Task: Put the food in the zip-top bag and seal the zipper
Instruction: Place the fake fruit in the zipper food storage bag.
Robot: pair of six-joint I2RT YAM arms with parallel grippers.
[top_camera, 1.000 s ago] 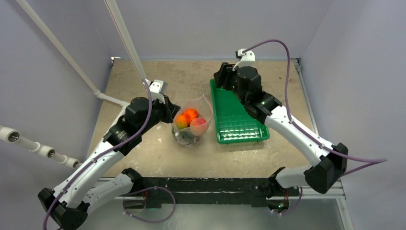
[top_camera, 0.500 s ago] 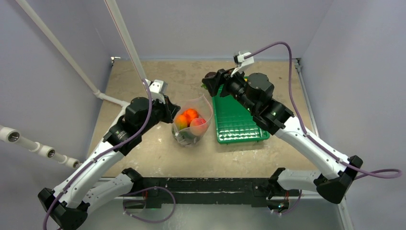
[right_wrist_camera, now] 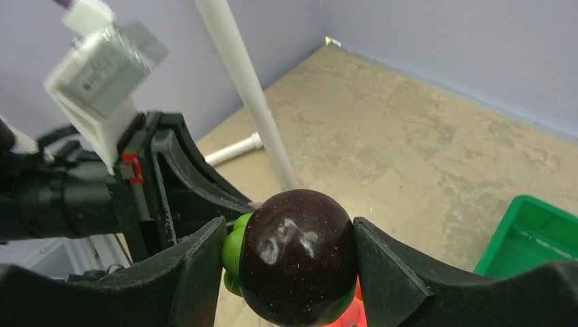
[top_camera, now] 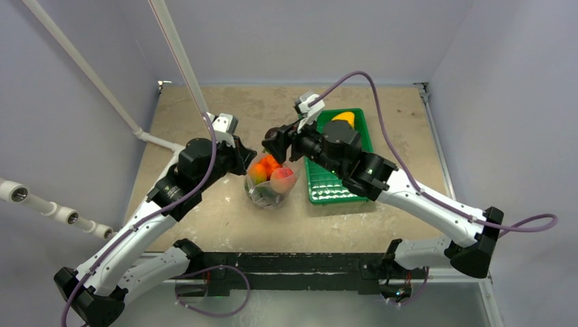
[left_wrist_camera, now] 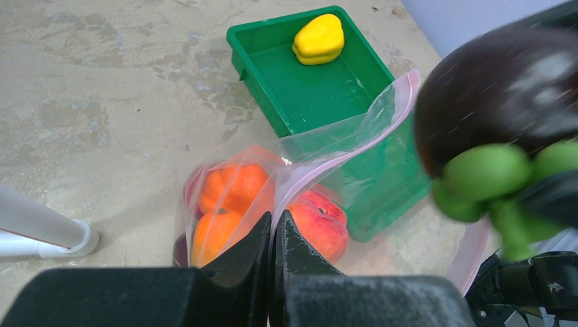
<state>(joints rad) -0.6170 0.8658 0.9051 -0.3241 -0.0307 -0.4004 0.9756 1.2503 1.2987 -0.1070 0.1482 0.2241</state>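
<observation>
Top external: fixed high, behind arm bases, looking down and forward across whole table; bases at 6 o'clock, back wall at 12. Left wrist: riding close behind left gripper, peering down over zip-top bag toward green tray at 12. Right wrist: tight behind right gripper, facing left gripper at 9, green tray corner at 3. Shared across all three: purple toy and green tray, toy caught from opposite sides by wrist views.
</observation>
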